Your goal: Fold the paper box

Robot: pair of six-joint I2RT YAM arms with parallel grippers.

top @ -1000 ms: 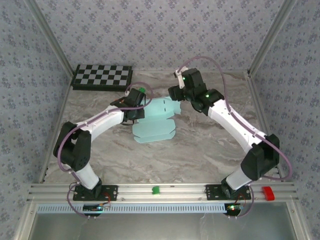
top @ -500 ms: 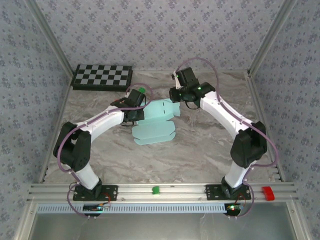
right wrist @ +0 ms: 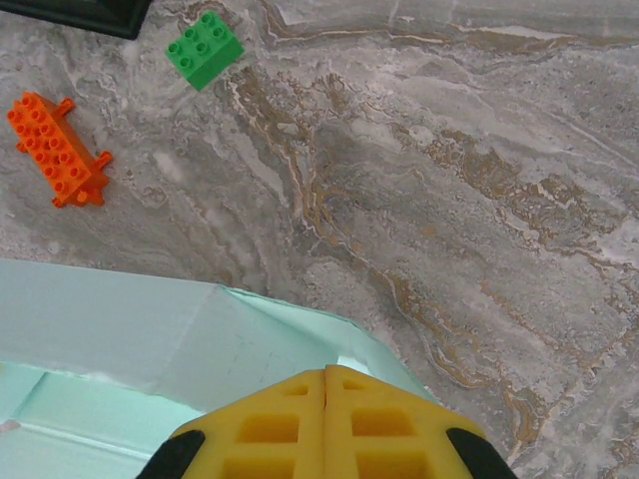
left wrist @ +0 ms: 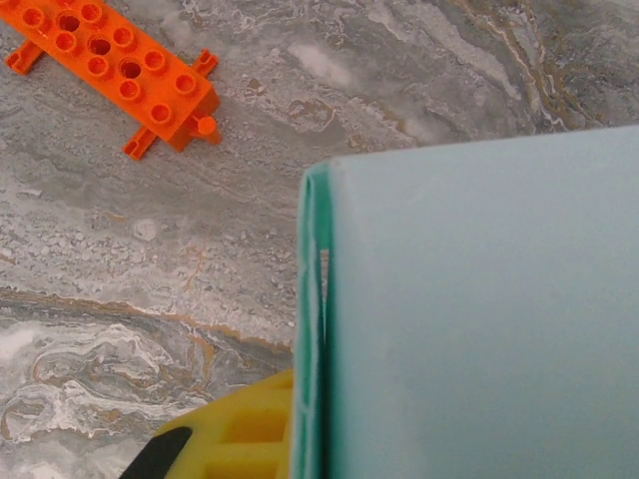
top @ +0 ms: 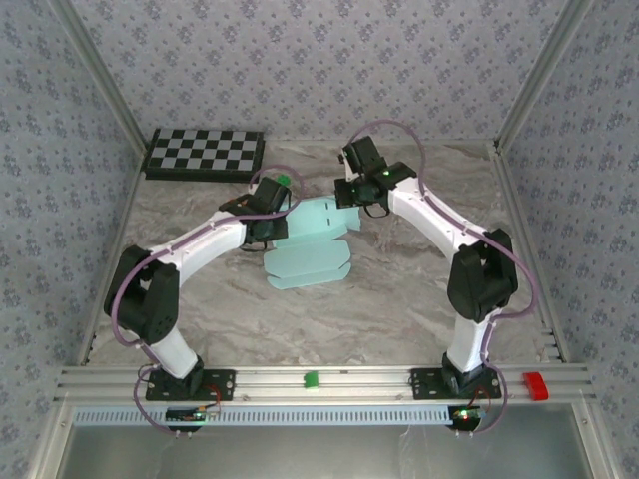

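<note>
Paper box (top: 308,247) card, pale aqua, stands partly folded with raised walls near the middle of the marbled tabletop (top: 399,289), with its rounded flaps spread toward the near side and its far part reaching up between the two arms. The left end effector (top: 269,228) sits at the box's left edge. Its wrist camera shows a doubled card edge standing upright through the middle of the view, with one yellow finger pad (left wrist: 245,439) against the edge's left face. The other finger is hidden behind the card, so this end effector is closed on the box with the card between its fingers. The right end effector (top: 347,196) is at the box's far right corner. From its wrist, the two yellow pads (right wrist: 270,429) are pressed together along a tight seam, and a creased flap of the box rises right up to them. Whether card is caught between the pads cannot be told. Beyond the box on the far side lie an orange brick (right wrist: 58,150) and, farther off, a green brick (right wrist: 204,48), both well apart from the card. A black-and-white checkerboard (top: 205,153) rests in the far left corner of the tabletop.
</note>
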